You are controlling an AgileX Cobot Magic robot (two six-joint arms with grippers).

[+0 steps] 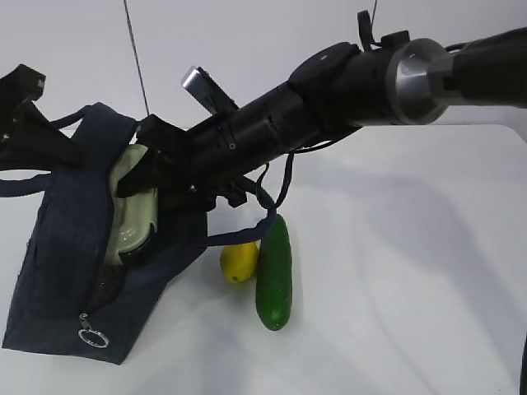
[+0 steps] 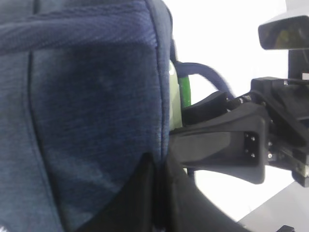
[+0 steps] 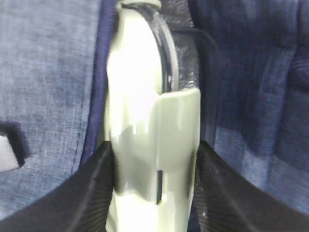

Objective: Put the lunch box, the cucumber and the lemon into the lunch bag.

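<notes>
Right gripper (image 3: 154,193) pinches the box (image 1: 134,206) edge-on, half inside the bag (image 1: 66,271). Left gripper (image 2: 159,193) pinches the bag's rim, I judge to hold its mouth open. Lemon (image 1: 239,261) and cucumber (image 1: 274,274) wait just right of the bag.

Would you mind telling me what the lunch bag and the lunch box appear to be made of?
The lunch bag looks like matte navy woven fabric: a denim-like weave shows in both wrist views, and a metal ring pull hangs from its zipper. The lunch box, gripped by the right tool, has a glossy pale green lid, probably plastic, and a clear body, glass or plastic.
</notes>
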